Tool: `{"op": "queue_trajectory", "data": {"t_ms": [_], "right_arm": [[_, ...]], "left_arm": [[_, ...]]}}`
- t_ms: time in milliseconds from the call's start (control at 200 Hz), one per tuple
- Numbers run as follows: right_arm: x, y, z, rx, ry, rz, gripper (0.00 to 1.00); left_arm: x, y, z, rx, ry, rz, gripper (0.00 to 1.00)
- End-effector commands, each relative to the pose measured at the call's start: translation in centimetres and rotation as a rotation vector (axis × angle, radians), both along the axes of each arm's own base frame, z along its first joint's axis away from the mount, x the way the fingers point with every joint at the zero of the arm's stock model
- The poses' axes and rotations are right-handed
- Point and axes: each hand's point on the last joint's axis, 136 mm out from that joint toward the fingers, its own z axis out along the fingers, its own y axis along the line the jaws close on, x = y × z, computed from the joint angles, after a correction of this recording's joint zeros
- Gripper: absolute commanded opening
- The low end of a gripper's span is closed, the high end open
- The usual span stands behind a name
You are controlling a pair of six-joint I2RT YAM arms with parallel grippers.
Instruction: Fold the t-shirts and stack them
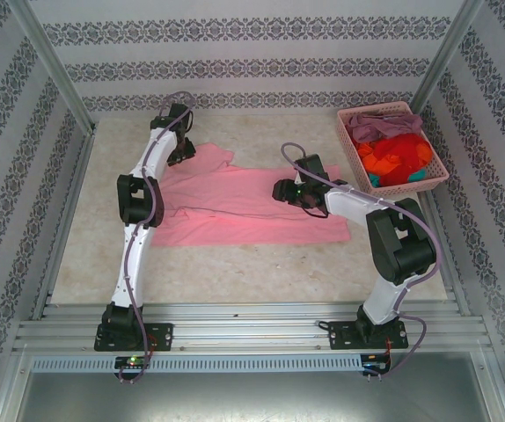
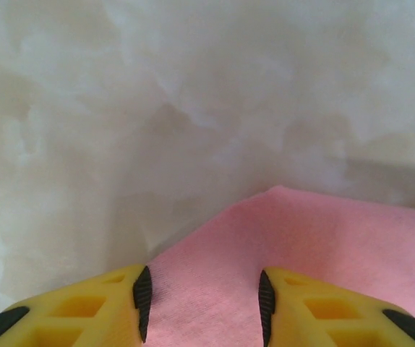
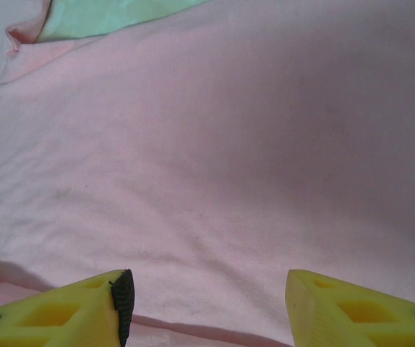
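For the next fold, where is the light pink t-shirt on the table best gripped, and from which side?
Judging by its pose, the far-left corner of the light pink t-shirt: it lies flat, pointing onto bare table, so a pinch from above, jaws straddling that tip, looks best. The left gripper is open over it.

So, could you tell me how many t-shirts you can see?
4: light pink t-shirt spread on the table; mauve, orange-red and teal ones heaped in the basket; more may be hidden.
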Motion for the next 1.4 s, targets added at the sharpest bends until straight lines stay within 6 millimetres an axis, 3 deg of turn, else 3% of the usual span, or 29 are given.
{"op": "queue_trajectory", "data": {"t_ms": [0,200,390,595,849,1129,1394], "right_arm": [[-0.3,0.3,-0.1,0.007,0.000,-0.004,0.58],[0.0,0.3,0.4,0.004,-0.014,-0.001,0.58],[1.5,-1.4,1.7,-0.040,-0.057,-0.050,0.58],[5.5,-8.3,2.2,-0.143,-0.053,-0.249,0.57],[9.6,-14.8,0.4,-0.261,0.031,-0.420,0.52],[12.6,-17.6,-1.4,-0.376,0.099,-0.504,0.43],[13.3,-18.7,-3.2,-0.418,0.180,-0.582,0.36]], "left_arm": [[-2.4,-0.3,-2.2,0.008,0.130,-0.072,0.37],[-3.2,-0.2,-3.0,0.017,0.174,-0.109,0.11],[-2.9,-0.2,-1.6,0.021,0.145,-0.110,0.00],[-2.2,-0.6,1.0,-0.004,0.083,-0.101,0.00],[-1.7,-1.0,2.7,-0.028,0.034,-0.103,0.00],[-1.9,-1.0,2.4,-0.024,0.043,-0.120,0.00],[-2.3,-1.0,1.9,-0.022,0.053,-0.126,0.00]]}}
